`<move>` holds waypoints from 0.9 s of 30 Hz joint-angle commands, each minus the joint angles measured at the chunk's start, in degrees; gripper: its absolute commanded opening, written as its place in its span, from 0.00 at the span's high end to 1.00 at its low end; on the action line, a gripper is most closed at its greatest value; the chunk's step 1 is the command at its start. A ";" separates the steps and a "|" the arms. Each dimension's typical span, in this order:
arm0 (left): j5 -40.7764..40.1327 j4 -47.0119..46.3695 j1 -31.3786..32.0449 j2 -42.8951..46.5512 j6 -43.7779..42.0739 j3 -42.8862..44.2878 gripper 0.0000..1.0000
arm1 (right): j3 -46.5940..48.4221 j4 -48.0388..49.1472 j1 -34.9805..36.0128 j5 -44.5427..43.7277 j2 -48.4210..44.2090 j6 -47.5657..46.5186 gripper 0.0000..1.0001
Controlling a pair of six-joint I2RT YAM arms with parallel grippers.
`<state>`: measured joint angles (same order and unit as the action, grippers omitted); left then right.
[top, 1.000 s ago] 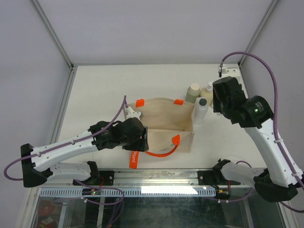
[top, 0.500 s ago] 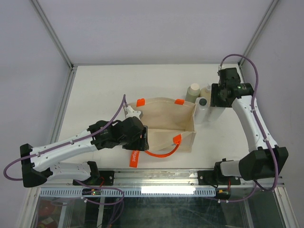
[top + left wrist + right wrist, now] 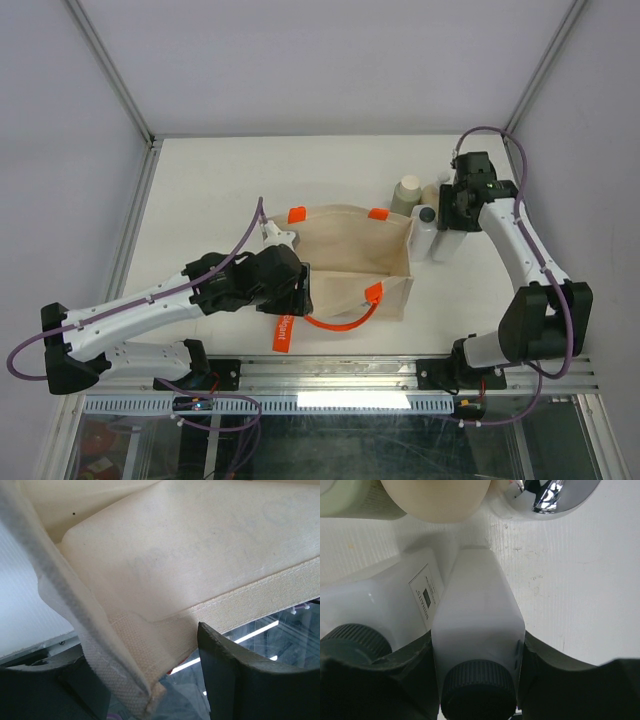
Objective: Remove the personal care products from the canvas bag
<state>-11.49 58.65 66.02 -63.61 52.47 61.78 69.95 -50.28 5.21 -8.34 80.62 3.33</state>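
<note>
The canvas bag [image 3: 352,262], beige with orange tabs and an orange handle, lies at the table's middle. My left gripper [image 3: 300,290] is at its left end. In the left wrist view a hemmed corner of the bag [image 3: 145,645] sits between the jaws, which stand apart; the cloth rests by the left finger. My right gripper [image 3: 452,222] is shut on a white square dark-capped bottle [image 3: 477,625] standing right of the bag. A second white dark-capped bottle [image 3: 380,605] touches it on the left. The beige round-capped bottle [image 3: 407,193] and the silver bottle [image 3: 555,495] stand just behind.
The bottles are clustered at the bag's right end, close together, with a cream rounded bottle [image 3: 435,497] among them. The table's right edge and a frame post are near my right arm. The orange handle [image 3: 340,322] loops toward the table's front edge.
My right arm has come down and back toward the bottle cluster with the white bottle, which now stands beside the other white one. The left arm and bag have not moved.
</note>
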 commanded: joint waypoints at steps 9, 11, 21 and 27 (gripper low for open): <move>-3.28 0.40 0.20 2.43 -1.61 5.67 0.31 | -2.42 8.45 -0.80 0.42 -0.76 0.05 0.63; -3.94 1.02 0.16 2.52 -1.85 6.74 0.28 | -1.87 7.36 -0.82 0.58 -0.64 0.28 0.57; -8.88 2.37 0.16 2.47 -5.16 16.29 0.01 | 2.78 -0.46 -0.75 1.20 -6.26 1.42 0.21; -14.34 2.78 0.16 0.96 -10.18 23.87 0.01 | 8.10 -7.12 -0.50 9.81 -12.65 2.62 0.20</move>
<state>-19.99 62.19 66.02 -62.59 47.11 79.59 72.23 -53.65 4.69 -6.09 73.95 4.69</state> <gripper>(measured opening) 0.990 0.803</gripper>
